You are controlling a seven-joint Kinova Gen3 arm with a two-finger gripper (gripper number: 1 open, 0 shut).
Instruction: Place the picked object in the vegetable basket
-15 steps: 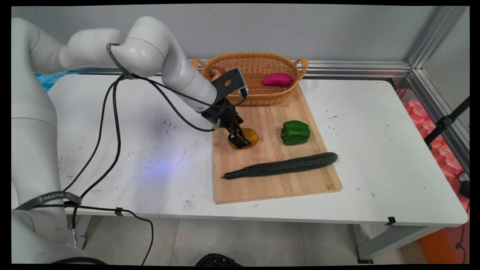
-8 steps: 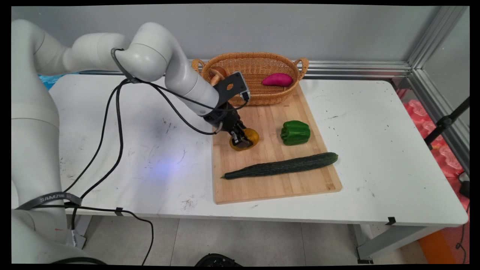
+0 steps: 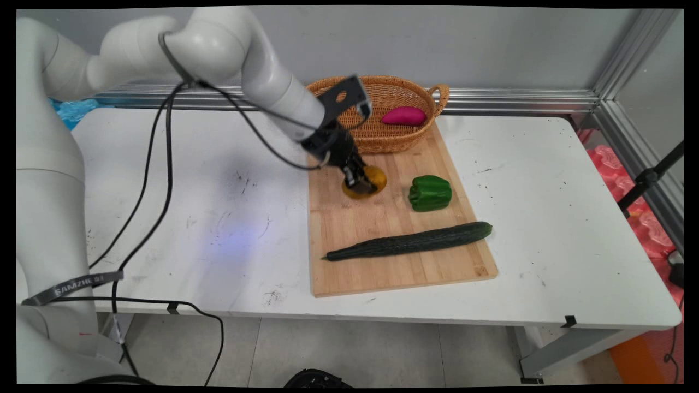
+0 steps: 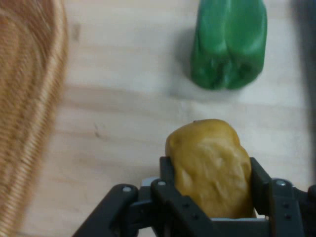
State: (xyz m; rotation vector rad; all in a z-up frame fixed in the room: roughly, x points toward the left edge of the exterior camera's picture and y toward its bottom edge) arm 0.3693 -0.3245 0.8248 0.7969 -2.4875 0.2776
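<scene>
My gripper (image 3: 360, 183) is shut on a yellow-brown potato (image 3: 371, 182), holding it just above the wooden cutting board (image 3: 382, 262). From the hand camera the potato (image 4: 210, 168) sits squeezed between my two black fingers (image 4: 168, 190), with the board beneath it. A green bell pepper (image 3: 430, 192) lies on the board to the right of the potato, and the pepper (image 4: 228, 42) shows at the top of the hand view. The wicker basket (image 3: 393, 95) stands just behind my hand, its rim (image 4: 29, 123) along the left of the hand view.
A long dark cucumber (image 3: 409, 240) lies across the board's near half. Inside the basket rests a purple sweet potato (image 3: 403, 115). Black cables (image 3: 164, 164) hang from the arm over the table's left part. A metal rail runs along the wall behind.
The gripper has lifted the potato off the board and carried it up and slightly right, toward the basket. The arm's elbow rose higher.
</scene>
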